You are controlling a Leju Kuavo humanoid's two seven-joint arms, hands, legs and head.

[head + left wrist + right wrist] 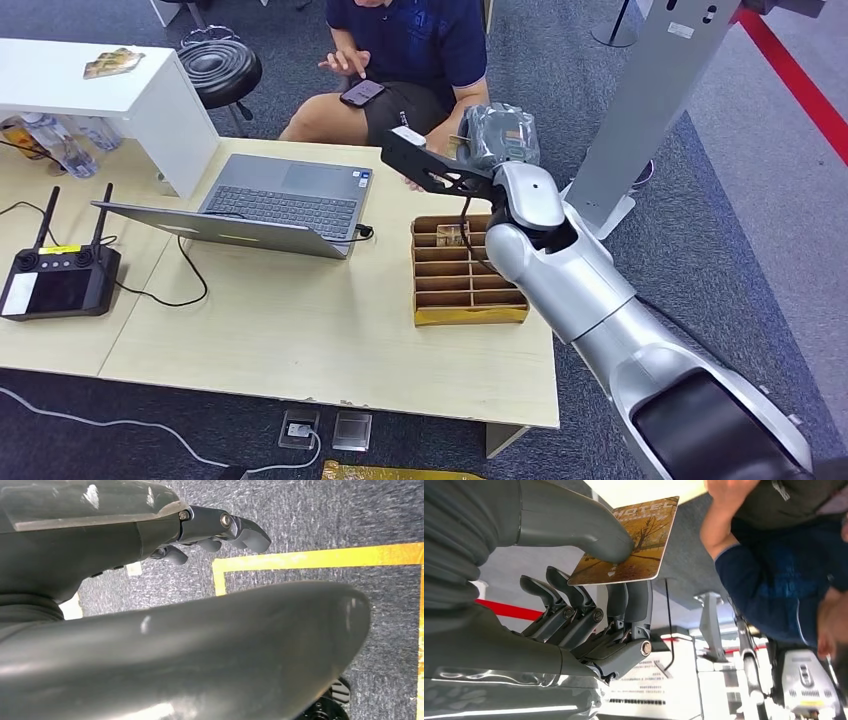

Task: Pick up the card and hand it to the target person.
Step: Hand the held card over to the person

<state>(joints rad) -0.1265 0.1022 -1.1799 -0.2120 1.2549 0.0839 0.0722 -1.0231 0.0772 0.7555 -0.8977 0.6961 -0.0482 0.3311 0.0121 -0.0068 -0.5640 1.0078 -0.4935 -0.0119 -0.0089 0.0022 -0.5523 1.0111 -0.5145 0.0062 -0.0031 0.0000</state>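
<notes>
A robot test area in an office: pale desks [300, 340] on grey carpet [740, 180] carry an open laptop [285, 205] and a remote controller [58, 280], with red floor tape [795, 75] at far right.

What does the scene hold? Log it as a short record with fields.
held item: golden-brown hotel card, pinched by the right hand
right hand position: raised past the table's far edge, toward the seated person in a navy shirt
left hand: hangs over grey carpet, holds nothing
table items: brown cardboard divider box, grey open laptop, black controller
</notes>
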